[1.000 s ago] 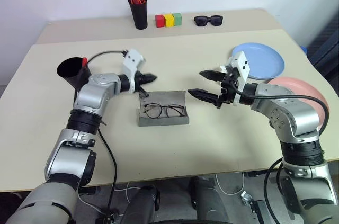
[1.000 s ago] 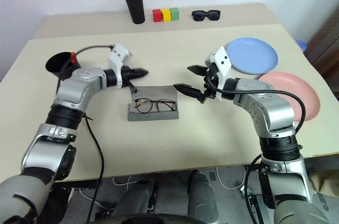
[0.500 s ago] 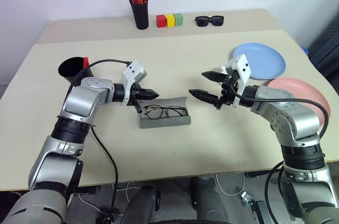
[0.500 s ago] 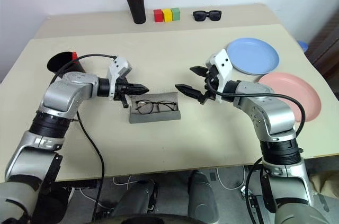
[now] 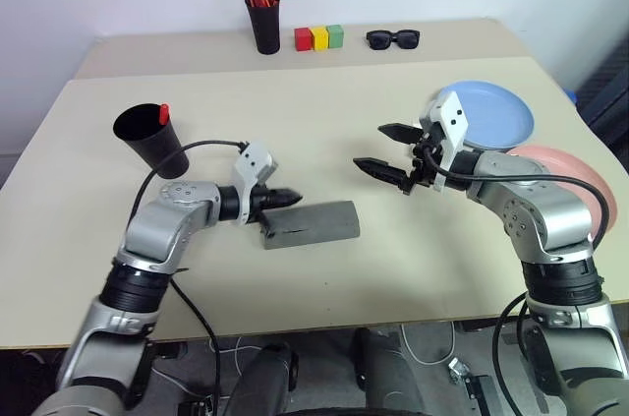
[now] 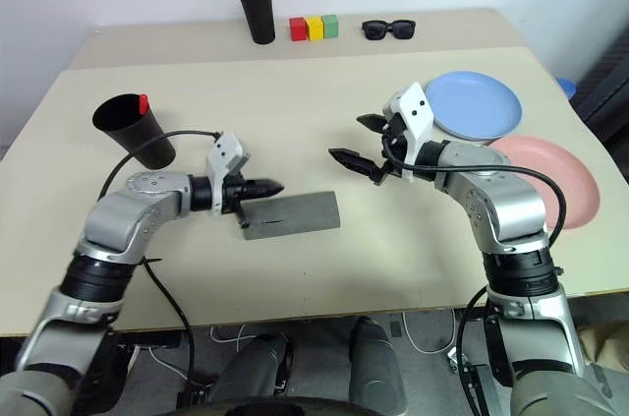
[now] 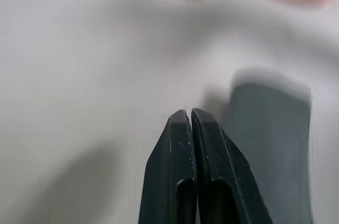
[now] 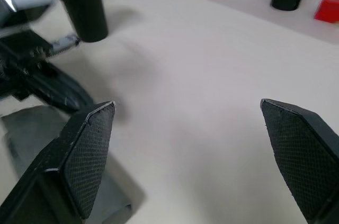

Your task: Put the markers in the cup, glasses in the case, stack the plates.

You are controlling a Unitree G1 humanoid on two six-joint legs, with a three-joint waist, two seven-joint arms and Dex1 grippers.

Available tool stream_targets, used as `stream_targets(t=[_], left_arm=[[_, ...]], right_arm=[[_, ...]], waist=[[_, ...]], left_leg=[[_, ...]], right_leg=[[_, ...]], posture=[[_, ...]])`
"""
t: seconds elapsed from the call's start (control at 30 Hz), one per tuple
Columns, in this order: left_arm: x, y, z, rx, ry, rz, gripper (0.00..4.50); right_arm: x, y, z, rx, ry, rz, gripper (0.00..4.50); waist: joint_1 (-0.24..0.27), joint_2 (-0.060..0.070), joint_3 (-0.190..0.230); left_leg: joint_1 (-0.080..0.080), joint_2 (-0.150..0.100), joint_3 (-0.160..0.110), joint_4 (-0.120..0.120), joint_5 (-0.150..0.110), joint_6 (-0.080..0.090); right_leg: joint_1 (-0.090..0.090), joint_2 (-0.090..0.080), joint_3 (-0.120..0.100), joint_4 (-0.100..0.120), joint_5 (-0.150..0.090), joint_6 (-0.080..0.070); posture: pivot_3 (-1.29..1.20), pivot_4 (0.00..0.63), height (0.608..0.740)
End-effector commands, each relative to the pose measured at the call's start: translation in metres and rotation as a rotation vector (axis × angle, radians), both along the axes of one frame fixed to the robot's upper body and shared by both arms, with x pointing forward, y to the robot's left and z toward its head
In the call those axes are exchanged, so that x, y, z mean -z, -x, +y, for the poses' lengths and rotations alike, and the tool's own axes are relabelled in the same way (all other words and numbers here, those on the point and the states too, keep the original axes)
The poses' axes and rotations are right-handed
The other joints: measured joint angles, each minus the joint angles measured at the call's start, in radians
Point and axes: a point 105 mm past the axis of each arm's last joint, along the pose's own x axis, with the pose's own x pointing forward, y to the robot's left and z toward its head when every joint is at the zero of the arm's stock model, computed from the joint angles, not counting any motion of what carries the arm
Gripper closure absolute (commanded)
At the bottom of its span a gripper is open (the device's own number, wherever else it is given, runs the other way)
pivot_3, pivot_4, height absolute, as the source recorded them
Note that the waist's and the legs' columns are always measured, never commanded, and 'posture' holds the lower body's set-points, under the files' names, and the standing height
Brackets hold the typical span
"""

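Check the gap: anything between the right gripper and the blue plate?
No, nothing lies on the table there in the head views. The right gripper, jaws open, hangs over bare table; its own wrist partly covers the blue plate.

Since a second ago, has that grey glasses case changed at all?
Yes. The case lay open with the glasses showing; now its lid is down and the glasses are hidden. It sits on the same spot of the table, beside the shut left gripper.

The case [image 5: 310,222] lies mid-table, the cup [image 5: 150,139] behind-left, the plates [image 5: 488,111] right.
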Motion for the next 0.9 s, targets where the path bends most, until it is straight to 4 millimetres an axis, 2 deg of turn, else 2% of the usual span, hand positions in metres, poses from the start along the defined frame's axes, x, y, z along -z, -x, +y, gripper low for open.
stream_targets(t=[0.03, 0.13, 0.23, 0.33, 0.4, 0.53, 0.7, 0.8, 0.9], left_arm=[[-0.05, -0.002, 0.019, 0.019, 0.116, -0.157, 3.13], [-0.049, 0.008, 0.03, 0.11, 0.113, -0.143, 1.62], [-0.047, 0.018, 0.041, 0.191, 0.119, -0.115, 0.1], [-0.046, 0.025, 0.048, 0.262, 0.126, -0.079, 0.01], [-0.045, 0.028, 0.049, 0.296, 0.129, -0.054, 0.01], [-0.042, 0.031, 0.044, 0.347, 0.129, -0.059, 0.01], [-0.046, 0.03, 0.036, 0.366, 0.145, -0.083, 0.01], [-0.045, 0.033, 0.033, 0.384, 0.145, -0.063, 0.01], [-0.046, 0.035, 0.035, 0.386, 0.144, -0.06, 0.0]], right_arm=[[-0.02, -0.015, -0.038, 0.188, 0.01, -0.068, 0.0], [-0.015, -0.015, -0.072, 0.324, 0.024, -0.014, 0.0], [-0.004, -0.004, -0.105, 0.441, 0.099, 0.044, 0.0], [0.008, 0.014, -0.133, 0.551, 0.145, 0.153, 0.0], [0.012, 0.024, -0.142, 0.591, 0.17, 0.189, 0.0], [0.037, 0.041, -0.169, 0.717, 0.295, 0.264, 0.0], [0.065, 0.054, -0.186, 0.796, 0.362, 0.35, 0.0], [0.072, 0.055, -0.193, 0.837, 0.378, 0.37, 0.0], [0.073, 0.054, -0.196, 0.851, 0.365, 0.38, 0.79]], waist=[[-0.002, 0.0, 0.0], [-0.004, 0.001, -0.001], [-0.003, 0.001, -0.001], [-0.001, 0.001, -0.001], [-0.001, 0.001, -0.001], [-0.003, 0.001, -0.001], [-0.003, 0.001, -0.001], [-0.004, 0.001, -0.001], [-0.003, 0.001, -0.001]], left_leg=[[0.0, 0.0, 0.0, 0.0, 0.0, 0.0], [0.001, 0.0, 0.002, -0.001, 0.0, -0.001], [0.0, 0.0, 0.003, -0.001, 0.0, 0.0], [0.0, 0.0, 0.003, -0.001, -0.002, 0.003], [0.0, 0.0, 0.003, -0.001, -0.002, 0.003], [0.001, 0.0, 0.004, 0.0, -0.002, 0.003], [0.001, 0.0, 0.005, 0.0, -0.002, 0.003], [0.001, 0.0, 0.005, 0.0, -0.002, 0.003], [0.001, 0.0, 0.005, 0.0, -0.002, 0.003]], right_leg=[[0.0, 0.0, 0.0, 0.0, 0.0, 0.0], [0.0, 0.0, 0.001, 0.0, 0.0, 0.0], [-0.001, 0.0, 0.001, -0.001, 0.0, 0.0], [-0.001, 0.0, 0.001, -0.001, 0.0, 0.0], [0.0, 0.0, 0.001, -0.001, 0.0, 0.0], [0.001, 0.0, 0.002, -0.001, 0.0, 0.0], [0.001, 0.0, 0.002, -0.001, 0.0, 0.0], [0.001, 0.0, 0.003, 0.0, 0.0, 0.0], [0.001, 0.0, 0.003, 0.0, 0.0, 0.0]], posture=[[0.0, 0.15, 0.74], [0.0, 0.15, 0.74], [0.0, 0.15, 0.74], [0.0, 0.15, 0.74], [0.0, 0.15, 0.74], [0.0, 0.15, 0.74], [0.0, 0.15, 0.74], [0.0, 0.15, 0.74], [0.0, 0.15, 0.74]])
